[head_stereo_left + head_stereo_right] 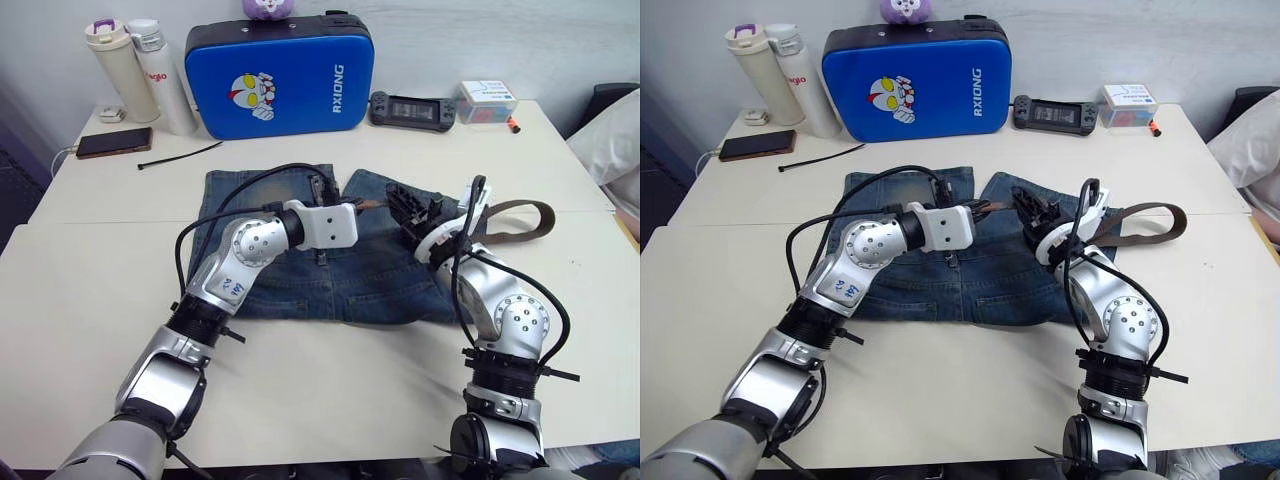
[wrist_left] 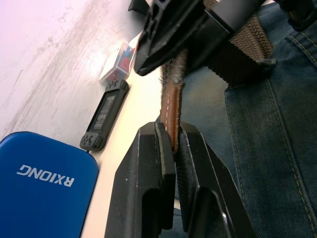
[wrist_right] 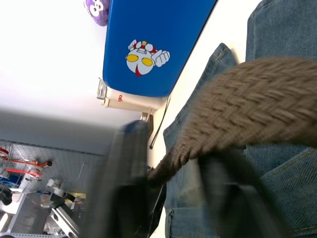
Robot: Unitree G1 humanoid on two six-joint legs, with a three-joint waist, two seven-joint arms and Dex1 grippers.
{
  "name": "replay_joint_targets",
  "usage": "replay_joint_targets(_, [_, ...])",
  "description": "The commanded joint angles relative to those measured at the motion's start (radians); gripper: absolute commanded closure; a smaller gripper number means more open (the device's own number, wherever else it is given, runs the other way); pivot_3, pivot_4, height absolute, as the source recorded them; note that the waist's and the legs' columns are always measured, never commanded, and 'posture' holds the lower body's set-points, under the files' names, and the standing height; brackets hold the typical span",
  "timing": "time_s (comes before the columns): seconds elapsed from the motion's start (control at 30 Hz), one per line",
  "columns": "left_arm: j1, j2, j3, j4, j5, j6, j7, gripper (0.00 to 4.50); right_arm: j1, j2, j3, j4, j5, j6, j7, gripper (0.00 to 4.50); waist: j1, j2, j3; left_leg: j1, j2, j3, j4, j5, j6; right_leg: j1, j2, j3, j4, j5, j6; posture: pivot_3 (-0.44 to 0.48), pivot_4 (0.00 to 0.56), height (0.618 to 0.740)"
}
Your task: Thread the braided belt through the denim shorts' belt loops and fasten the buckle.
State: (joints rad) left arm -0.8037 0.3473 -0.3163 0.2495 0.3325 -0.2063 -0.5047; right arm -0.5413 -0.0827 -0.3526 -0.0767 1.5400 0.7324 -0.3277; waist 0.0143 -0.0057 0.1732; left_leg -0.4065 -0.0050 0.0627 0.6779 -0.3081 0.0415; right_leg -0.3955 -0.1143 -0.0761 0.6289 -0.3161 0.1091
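Nearest the camera, the pale counter point(image 1: 330, 390) carried one pair of denim shorts point(image 1: 300, 270), spread flat with the waistband on the near side. Over them both arms met at the middle. The left gripper point(image 2: 171, 148) had its two black fingers pinched tight on the leather tip of the braided belt point(image 1: 520, 215), apparently so the end could be fed along the waistband. The right gripper point(image 1: 412, 212) hovered just right of it, with the woven strap running between its fingers; whether it was clamped or merely guiding the strap, I could not tell. From there the single belt trailed off right in a loop lying on the counter beyond the shorts. Its buckle and the belt loops could not be made out.

Along the far edge stood two bottles point(image 1: 140, 75), one blue case point(image 1: 280, 75), one handheld console point(image 1: 412, 110), one small box point(image 1: 485, 100), one phone point(image 1: 113, 143) and one black cable tie point(image 1: 180, 155), all well apart from the work.
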Motion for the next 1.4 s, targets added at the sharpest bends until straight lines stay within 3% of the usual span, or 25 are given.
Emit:
replay_joint_targets(0.03, [0.005, 0.005, 0.024, -0.027, -0.018, -0.014, 0.005, 4.50, -0.015, 0.003, 0.000, -0.023, 0.011, -0.023, 0.003, 4.48, 0.000, 0.000, 0.000, 0.000, 0.000, 0.000, 0.000, 0.000, 0.000, 0.000, 0.000, 0.000, 0.000, 0.000, 0.000, 0.000, 0.150, 0.725])
replay_joint_targets(0.17, [0.020, -0.028, 0.080, -0.058, -0.129, 0.070, -0.028, 4.50, -0.015, -0.006, 0.011, -0.023, 0.000, -0.022, 0.009, 4.48, -0.001, 0.000, 0.000, 0.000, 0.000, 0.000, 0.000, 0.000, 0.000, 0.000, 0.000, 0.001, 0.000, 0.000, 0.000, 0.000, 0.150, 0.725])
replay_joint_targets(0.2, [0.025, -0.029, 0.110, -0.071, -0.180, 0.107, -0.053, 3.58, -0.014, -0.008, 0.015, -0.023, -0.006, -0.022, 0.012, 4.50, -0.002, 0.000, 0.000, 0.000, 0.000, 0.000, 0.000, 0.000, 0.000, 0.000, 0.000, 0.001, 0.000, 0.000, 0.000, 0.000, 0.150, 0.725])
replay_joint_targets(0.3, [0.035, -0.011, 0.175, -0.097, -0.281, 0.209, -0.110, 2.39, -0.008, -0.014, 0.026, -0.022, -0.026, -0.021, 0.020, 4.50, -0.007, 0.000, 0.000, 0.000, 0.000, -0.001, 0.000, 0.000, 0.000, 0.000, 0.000, 0.001, 0.000, 0.000, 0.000, 0.000, 0.150, 0.725])
replay_joint_targets(0.4, [0.079, 0.090, 0.260, -0.143, -0.402, 0.399, -0.230, 0.85, 0.013, -0.055, 0.077, -0.026, -0.130, -0.002, 0.077, 4.50, -0.019, 0.000, 0.000, 0.000, 0.000, -0.001, -0.001, 0.000, 0.000, 0.000, 0.000, 0.001, 0.000, 0.000, 0.000, 0.000, 0.150, 0.725])
replay_joint_targets(0.5, [0.135, 0.201, 0.312, -0.192, -0.490, 0.570, -0.325, 0.03, 0.027, -0.083, 0.121, -0.026, -0.228, -0.007, 0.150, 4.50, -0.035, 0.001, 0.000, 0.001, 0.001, 0.000, -0.004, 0.000, 0.000, -0.001, 0.000, 0.001, -0.001, 0.000, 0.000, 0.000, 0.150, 0.725])
replay_joint_targets(0.63, [0.218, 0.303, 0.364, -0.275, -0.579, 0.747, -0.389, 0.03, 0.040, -0.091, 0.170, -0.004, -0.319, 0.007, 0.239, 4.50, -0.041, 0.001, 0.001, 0.001, 0.000, -0.001, -0.007, 0.000, -0.001, -0.001, 0.000, 0.001, -0.001, 0.000, -0.001, 0.000, 0.150, 0.725])
replay_joint_targets(0.8, [0.286, 0.331, 0.400, -0.393, -0.664, 0.878, -0.385, 0.03, 0.019, -0.066, 0.194, 0.060, -0.393, 0.005, 0.314, 4.50, -0.038, 0.001, 0.001, 0.001, -0.001, -0.003, -0.007, 0.000, -0.001, 0.000, -0.001, 0.001, -0.001, 0.000, -0.001, 0.000, 0.150, 0.725])
replay_joint_targets(1.4, [0.459, 0.352, 0.406, -0.558, -0.723, 1.001, -0.297, 0.03, -0.073, 0.085, 0.194, 0.197, -0.550, -0.001, 0.414, 4.50, -0.044, 0.002, 0.001, 0.003, 0.000, -0.002, -0.011, 0.001, -0.003, -0.001, 0.000, 0.002, -0.001, 0.000, -0.001, 0.000, 0.150, 0.725])
